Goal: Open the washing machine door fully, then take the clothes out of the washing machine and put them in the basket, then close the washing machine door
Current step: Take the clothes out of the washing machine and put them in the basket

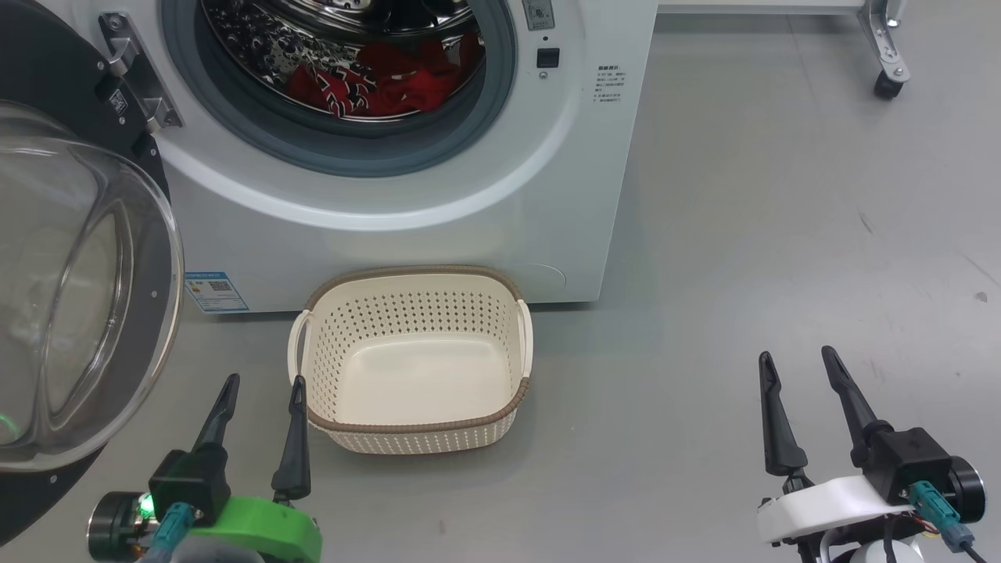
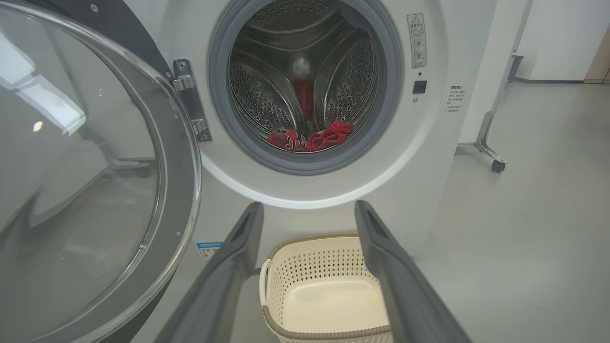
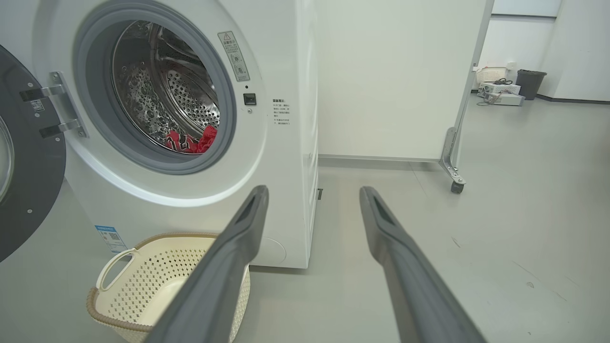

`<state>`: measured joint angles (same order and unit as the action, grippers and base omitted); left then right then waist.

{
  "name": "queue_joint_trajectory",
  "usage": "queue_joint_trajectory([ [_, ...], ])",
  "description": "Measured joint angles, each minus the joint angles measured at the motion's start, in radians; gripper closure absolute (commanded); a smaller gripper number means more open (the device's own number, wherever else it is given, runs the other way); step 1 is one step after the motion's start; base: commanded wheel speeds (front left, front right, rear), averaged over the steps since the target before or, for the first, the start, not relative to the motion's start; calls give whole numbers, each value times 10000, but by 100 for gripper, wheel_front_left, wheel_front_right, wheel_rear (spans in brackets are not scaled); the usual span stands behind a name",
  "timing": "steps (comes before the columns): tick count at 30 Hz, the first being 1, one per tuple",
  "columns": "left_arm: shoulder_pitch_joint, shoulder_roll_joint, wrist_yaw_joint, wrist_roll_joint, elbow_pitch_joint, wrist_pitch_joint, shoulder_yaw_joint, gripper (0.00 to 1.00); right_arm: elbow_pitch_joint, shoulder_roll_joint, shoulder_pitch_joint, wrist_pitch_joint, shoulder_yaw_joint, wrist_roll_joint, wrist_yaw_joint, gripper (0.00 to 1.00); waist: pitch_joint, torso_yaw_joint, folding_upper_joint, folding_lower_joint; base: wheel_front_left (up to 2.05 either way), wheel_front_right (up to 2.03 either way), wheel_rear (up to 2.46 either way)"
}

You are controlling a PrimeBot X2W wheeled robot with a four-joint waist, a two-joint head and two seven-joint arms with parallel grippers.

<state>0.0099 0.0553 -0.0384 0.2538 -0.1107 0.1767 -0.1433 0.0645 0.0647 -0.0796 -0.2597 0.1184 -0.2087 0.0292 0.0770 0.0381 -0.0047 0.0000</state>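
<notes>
Unloading step, not yet begun; door (image 1: 78, 274) stands open just left of the left claw (image 1: 264, 381); red clothes (image 1: 375, 82) lie in the washing machine (image 1: 407, 234), ahead of and above both claws; empty basket (image 1: 414, 275) just right of the left claw; left claw and right claw (image 1: 798, 353) gape wide, holding nothing; next: reach in, pinch fabric.

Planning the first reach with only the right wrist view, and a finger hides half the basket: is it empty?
Observer: Yes. The head view shows the basket empty.
Operator: Where's the left end effector?
Observer: The left end effector is open, low between the door and the basket.
Operator: How much is in the drum?
Observer: The left wrist view looks straight in: the clothes are one small red heap at the bottom of the drum.
</notes>
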Motion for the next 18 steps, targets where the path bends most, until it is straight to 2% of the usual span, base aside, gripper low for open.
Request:
queue_joint_trajectory([
  [9, 0, 0, 0, 0, 232, 2, -46, 0, -48, -17, -8, 0, -12, 0, 0, 0, 104, -48, 0, 0, 36, -36, 0],
  [18, 0, 0, -2, 0, 297, 0, -67, 0, -56, -23, -9, 0, -29, 0, -2, 0, 165, -57, 0, 0, 73, -73, 0],
])
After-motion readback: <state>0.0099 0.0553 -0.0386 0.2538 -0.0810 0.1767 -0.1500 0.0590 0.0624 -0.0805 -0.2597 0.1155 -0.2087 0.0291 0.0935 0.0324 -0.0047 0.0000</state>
